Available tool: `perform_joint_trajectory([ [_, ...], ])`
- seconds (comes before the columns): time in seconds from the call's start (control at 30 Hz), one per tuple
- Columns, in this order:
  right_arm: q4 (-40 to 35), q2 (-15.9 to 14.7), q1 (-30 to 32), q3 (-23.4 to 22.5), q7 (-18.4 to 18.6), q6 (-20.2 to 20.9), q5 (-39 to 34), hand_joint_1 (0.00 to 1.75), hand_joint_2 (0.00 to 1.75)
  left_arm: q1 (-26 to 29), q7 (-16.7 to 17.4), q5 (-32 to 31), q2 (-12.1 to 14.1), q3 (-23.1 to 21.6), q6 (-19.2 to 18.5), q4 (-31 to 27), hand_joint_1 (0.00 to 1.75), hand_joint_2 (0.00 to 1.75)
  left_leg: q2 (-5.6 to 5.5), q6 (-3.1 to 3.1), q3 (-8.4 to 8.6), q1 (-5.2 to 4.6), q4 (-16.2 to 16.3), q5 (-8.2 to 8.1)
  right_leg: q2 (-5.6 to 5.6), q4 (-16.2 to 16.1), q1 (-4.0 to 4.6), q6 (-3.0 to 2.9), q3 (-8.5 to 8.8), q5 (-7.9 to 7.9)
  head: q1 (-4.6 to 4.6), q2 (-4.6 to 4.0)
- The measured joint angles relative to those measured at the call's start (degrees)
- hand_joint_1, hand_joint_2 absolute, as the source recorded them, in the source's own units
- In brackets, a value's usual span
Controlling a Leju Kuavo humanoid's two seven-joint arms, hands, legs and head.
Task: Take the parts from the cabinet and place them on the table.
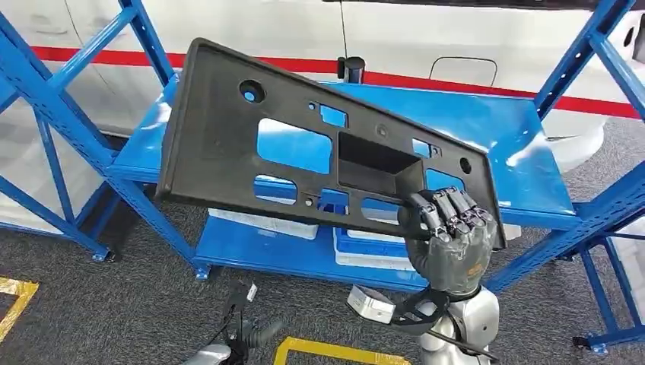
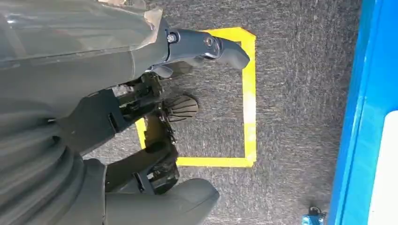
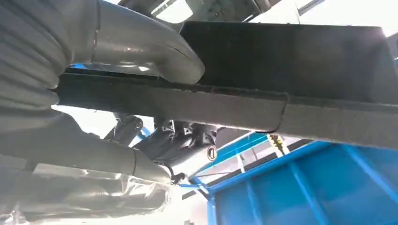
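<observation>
A large flat black plastic panel (image 1: 228,144) with several cut-outs hangs tilted in the air in front of the blue cabinet (image 1: 487,129). My right hand (image 1: 449,239) grips the panel's lower right edge, fingers curled over its front. In the right wrist view the thumb (image 3: 155,47) presses on one face of the panel's edge (image 3: 234,105) and the fingers (image 3: 183,140) wrap the other. My left hand (image 2: 155,126) hangs low over the carpet with its fingers apart and nothing in it.
The cabinet's upper blue shelf (image 1: 525,175) is bare behind the panel. White and blue trays (image 1: 266,222) lie on the lower shelf. Blue uprights (image 1: 68,114) stand on both sides. Yellow floor tape (image 2: 248,103) marks a square on the grey carpet.
</observation>
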Motion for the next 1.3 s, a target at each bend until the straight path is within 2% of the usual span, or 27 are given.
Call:
perform_joint_trajectory([
  [0.03, 0.02, 0.06, 0.0, 0.13, 0.0, 0.0, -0.61, 1.75, 1.75, 0.0, -0.02, -0.15, -0.02, 0.15, 0.0, 0.0, 0.0, 1.75, 0.07, -0.33, -0.65, -0.07, 1.68, -1.46, 0.01, 0.0, -0.02, -0.23, -0.01, -0.02, -0.24, 0.0],
  [0.07, 0.13, 0.18, -0.02, 0.31, 0.0, 0.0, -0.99, 1.75, 1.75, 0.0, -0.09, -0.22, 0.02, 0.28, 0.0, 0.0, 0.0, 1.75, 0.06, -0.71, -2.54, 0.07, 6.13, -4.26, -0.06, 0.0, 0.0, -0.69, -0.08, 0.09, -0.37, 0.0],
  [0.13, 0.39, 0.26, 0.0, 0.66, 0.0, 0.0, -1.18, 1.75, 1.75, 0.13, -0.09, -0.26, 0.2, 0.59, -0.02, 0.0, 0.0, 1.75, 0.06, -1.15, -6.74, 0.26, 15.41, -8.37, -0.09, 0.01, 0.06, -0.71, -0.28, 0.11, -0.37, 0.0],
  [0.17, 0.61, 0.26, 0.0, 0.77, 0.0, 0.0, -1.18, 1.75, 1.75, 0.3, -0.11, -0.26, 0.28, 0.77, -0.02, 0.0, 0.0, 1.75, 0.07, -1.26, -8.15, 0.35, 18.49, -8.99, -0.11, 0.02, 0.09, -0.87, -0.36, 0.21, -0.37, 0.0],
  [0.2, 0.77, 0.26, 0.0, 0.85, 0.0, 0.0, -1.21, 1.75, 1.75, 0.43, -0.13, -0.26, 0.33, 0.94, -0.02, 0.0, 0.0, 1.75, 0.07, -1.25, -7.92, 0.4, 18.08, -8.23, -0.11, 0.02, 0.08, -0.86, -0.37, 0.21, -0.39, 0.0],
  [0.23, 0.98, 0.26, -0.02, 0.99, 0.0, 0.0, -1.36, 1.75, 1.75, 0.52, -0.18, -0.26, 0.35, 1.18, -0.02, 0.0, 0.0, 1.75, 0.08, -1.17, -6.29, 0.45, 15.02, -6.29, -0.09, 0.03, 0.06, -0.86, -0.34, 0.22, -0.42, 0.0],
  [0.3, 1.27, 0.39, -0.05, 1.18, 0.0, 0.0, -1.4, 1.75, 1.75, 0.5, -0.26, -0.26, 0.37, 1.66, 0.0, 0.0, 0.0, 1.75, 0.1, -0.88, -0.24, 0.51, 3.97, -1.33, -0.07, 0.04, -0.03, -0.8, -0.15, 0.24, -0.37, 0.0],
  [0.33, 1.42, 0.52, -0.07, 1.35, 0.0, 0.0, -1.34, 1.75, 1.75, 0.49, -0.28, -0.26, 0.37, 1.81, -0.02, -0.02, 0.0, 1.75, 0.08, -0.74, 1.79, 0.51, -0.21, -0.97, -0.08, 0.04, 0.07, -0.74, -0.12, 0.26, -0.37, 0.0],
  [0.37, 1.55, 0.61, -0.13, 1.58, 0.0, 0.0, -1.25, 1.75, 1.75, 0.49, -0.31, -0.26, 0.35, 1.95, -0.11, -0.02, 0.0, 1.75, 0.01, -0.57, 1.92, 0.12, -0.53, -0.95, -0.09, 0.12, 0.67, -0.46, -0.4, 0.41, -0.35, 0.0],
  [0.47, 2.05, 0.83, -0.16, 2.1, 0.0, 0.0, -1.12, 1.75, 1.75, 0.63, -0.35, -0.26, 0.37, 2.47, -0.13, -0.02, 0.0, 1.75, -0.07, 0.28, 1.47, -0.3, -0.45, -0.58, -0.11, -0.49, 0.48, 0.43, -0.54, 0.97, -0.35, 0.0],
  [0.5, 2.08, 0.92, -0.17, 2.14, 0.0, 0.0, -1.12, 1.75, 1.75, 0.6, -0.35, -0.26, 0.35, 2.62, -0.13, -0.02, 0.0, 1.75, -0.04, 0.94, 1.54, -0.18, -1.08, -0.1, -0.07, -0.67, 1.09, 1.0, -0.52, 1.07, -0.33, 0.0],
  [0.53, 2.12, 0.94, -0.15, 2.19, 0.0, 0.0, -1.12, 1.75, 1.75, 0.6, -0.37, -0.26, 0.26, 2.78, -0.13, -0.04, 0.0, 1.75, 0.13, 1.56, 1.77, 0.1, -1.69, 0.4, -0.21, 0.3, 0.57, 1.05, -1.19, 0.24, -0.35, 0.02],
  [0.63, 2.4, 0.9, -0.22, 2.19, 0.0, 0.0, -1.14, 1.75, 1.75, 0.71, -0.37, -0.26, 0.2, 2.89, -0.13, -0.04, 0.0, 1.75, 0.24, 2.27, 1.22, 0.03, -1.8, 0.84, -0.18, 12.22, 0.7, 0.17, -6.47, -5.82, 0.09, 0.0],
  [0.67, 2.58, 0.9, -0.14, 2.19, 0.0, 0.0, -1.14, 1.75, 1.75, 0.78, -0.39, -0.26, 0.24, 2.91, -0.13, -0.04, 0.0, 1.75, 0.3, 2.38, 0.98, -0.1, -1.78, 0.97, -0.18, 16.85, 0.72, 0.22, -8.37, -7.38, 0.11, 0.0],
  [0.7, 2.73, 0.87, -0.08, 2.19, 0.0, 0.0, -1.14, 1.75, 1.75, 0.86, -0.39, -0.26, 0.28, 2.95, -0.13, -0.04, 0.0, 1.75, 0.29, 2.41, 0.84, -0.2, -1.77, 1.11, -0.18, 18.3, 0.73, 0.51, -8.79, -7.52, 0.15, 0.0],
  [0.73, 2.89, 0.85, -0.09, 2.16, 0.0, 0.0, -1.14, 1.75, 1.75, 0.9, -0.37, -0.26, 0.28, 2.99, -0.13, -0.04, 0.0, 1.75, 0.25, 2.38, 0.78, -0.29, -1.76, 1.18, -0.18, 16.65, 0.73, 0.86, -7.65, -6.81, 0.13, 0.0],
  [0.8, 3.06, 0.87, -0.11, 2.21, 0.0, 0.0, -1.16, 1.75, 1.75, 0.88, -0.37, -0.26, 0.24, 3.1, -0.26, -0.04, 0.0, 1.75, 0.06, 2.21, 0.79, -0.34, -1.68, 1.32, -0.21, 6.49, 0.84, 1.6, -1.72, -3.32, 0.15, 0.0],
  [0.83, 3.08, 0.87, -0.18, 2.25, 0.0, 0.0, -1.18, 1.75, 1.75, 0.88, -0.37, -0.26, 0.22, 3.24, -0.42, -0.04, 0.0, 1.75, 0.03, 2.11, 0.77, -0.35, -1.55, 1.37, -0.22, 1.03, 0.87, 1.56, 1.31, -1.71, 0.17, 0.0],
  [0.87, 3.1, 0.9, -0.26, 2.34, 0.0, 0.0, -1.23, 1.75, 1.75, 0.87, -0.37, -0.26, 0.22, 3.32, -0.48, -0.04, 0.0, 1.75, 0.03, 1.8, 0.52, -0.87, -1.2, 1.32, -0.13, -1.0, 1.22, 1.1, 2.02, -1.66, 0.2, 0.0],
  [0.97, 3.48, 0.9, -0.16, 2.52, 0.0, 0.0, -1.36, 1.75, 1.75, 0.92, -0.55, -0.53, 0.22, 3.43, -0.5, -0.04, 0.0, 1.75, 0.09, 1.02, 0.26, -0.67, -1.29, 1.81, -0.05, -0.83, 1.52, 0.29, 1.82, -1.04, 0.13, 0.0],
  [1.03, 3.83, 0.9, -0.18, 2.93, 0.0, 0.0, -1.36, 1.75, 1.75, 0.91, -0.96, -0.61, 0.31, 3.61, -0.17, -0.04, 0.0, 1.75, 0.0, 0.34, -0.16, -0.34, -0.56, 0.97, -0.17, -1.24, 0.34, -0.63, 1.96, -0.4, 0.2, 0.0],
  [1.07, 4.0, 0.92, -0.19, 3.26, 0.02, 0.0, -1.38, 1.75, 1.75, 0.94, -1.16, -0.61, 0.31, 3.74, 0.0, -0.04, 0.0, 1.75, 0.04, -0.05, -0.87, -0.31, 1.42, -0.96, -0.18, -1.23, 0.33, -1.12, 1.83, -0.18, -0.1, 0.0],
  [1.13, 4.31, 0.9, -0.18, 3.72, 0.11, 0.0, -1.38, 1.75, 1.75, 1.03, -1.31, -0.76, 0.44, 4.2, 0.09, -0.04, 0.0, 1.75, 0.04, -0.83, -4.49, 0.06, 10.33, -6.08, -0.28, -1.21, 0.36, -1.32, 1.44, -0.01, -0.33, 0.0],
  [1.17, 4.52, 0.88, -0.12, 3.83, 0.17, 0.0, -1.16, 1.75, 1.75, 1.18, -1.31, -1.05, 0.48, 4.35, 0.09, -0.04, 0.0, 1.75, 0.05, -1.14, -6.23, 0.19, 14.53, -7.79, -0.3, -1.19, 0.37, -1.47, 1.22, 0.12, -0.42, 0.0],
  [1.2, 4.68, 0.81, 0.01, 3.87, 0.22, 0.0, -1.01, 1.75, 1.75, 1.39, -1.29, -1.46, 0.52, 4.39, 0.07, -0.04, 0.0, 1.75, 0.06, -1.36, -6.99, 0.39, 16.73, -8.15, -0.33, -1.18, 0.37, -1.36, 1.09, 0.22, -0.37, 0.0],
  [1.23, 4.85, 0.72, 0.11, 3.98, 0.35, 0.0, -0.94, 1.75, 1.75, 1.63, -1.29, -1.86, 0.63, 4.42, 0.04, -0.04, 0.0, 1.75, 0.1, -1.44, -6.25, 0.61, 15.92, -7.21, -0.32, -1.15, 0.33, -1.28, 1.04, 0.27, -0.42, 0.0],
  [1.3, 5.09, 0.55, 0.13, 4.24, 0.5, 0.0, -1.01, 1.75, 1.75, 1.73, -1.29, -2.45, 0.79, 4.61, -0.09, -0.04, 0.0, 1.75, 0.11, -1.53, -1.22, 1.04, 7.26, -2.76, -0.28, -0.93, 0.2, -1.19, 1.05, 0.28, -0.44, 0.0],
])
